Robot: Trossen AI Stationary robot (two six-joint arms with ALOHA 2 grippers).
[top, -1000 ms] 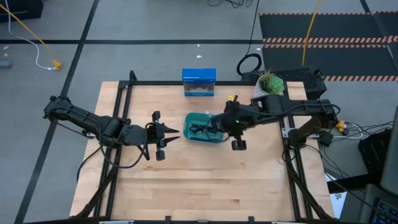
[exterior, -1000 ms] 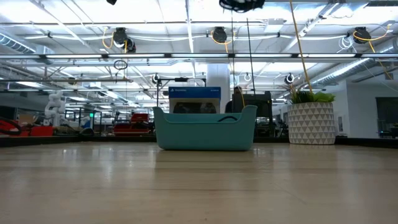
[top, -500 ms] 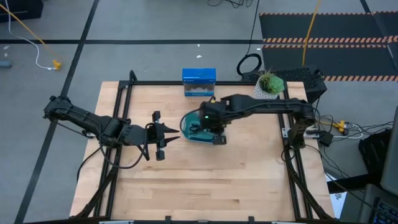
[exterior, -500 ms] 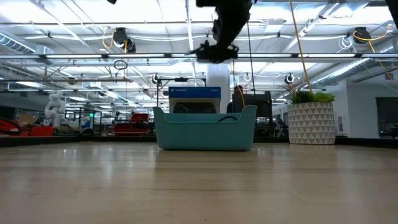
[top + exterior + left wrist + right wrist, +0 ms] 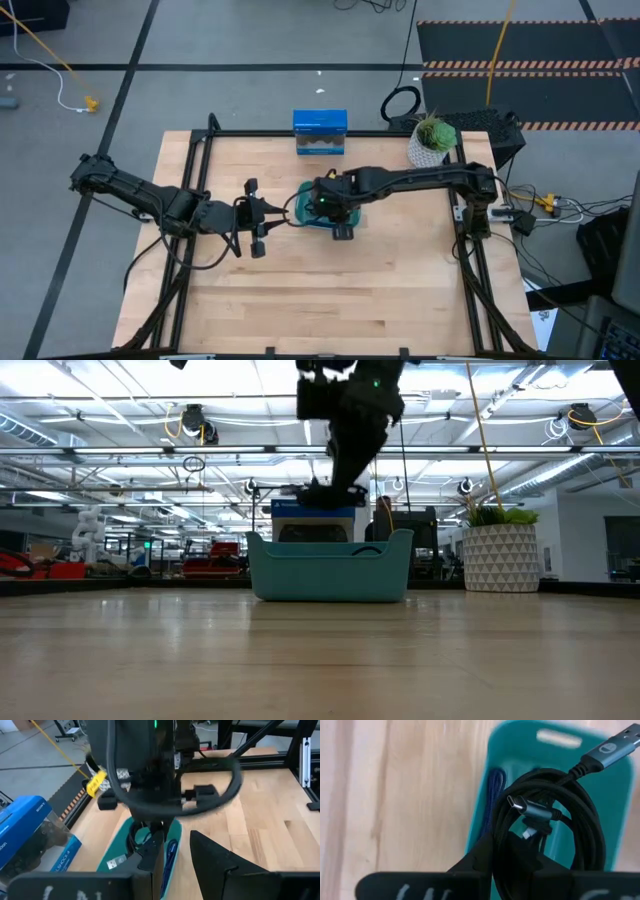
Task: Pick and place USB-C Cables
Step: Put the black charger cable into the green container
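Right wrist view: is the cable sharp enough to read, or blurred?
Right wrist view: the black cable and its silver plug are crisp, though the teal bin behind is soft. Left wrist view: the right arm is motion-blurred. Low view: ceiling lights glare.

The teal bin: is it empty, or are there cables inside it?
Not empty. The teal bin holds a coiled black cable and a blue-purple cable by one wall. The right gripper is over it; a third cable cannot be made out.

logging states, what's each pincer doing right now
Left pincer: open, empty, beside the teal bin.
Right pincer: shut on a black coiled cable above the bin.
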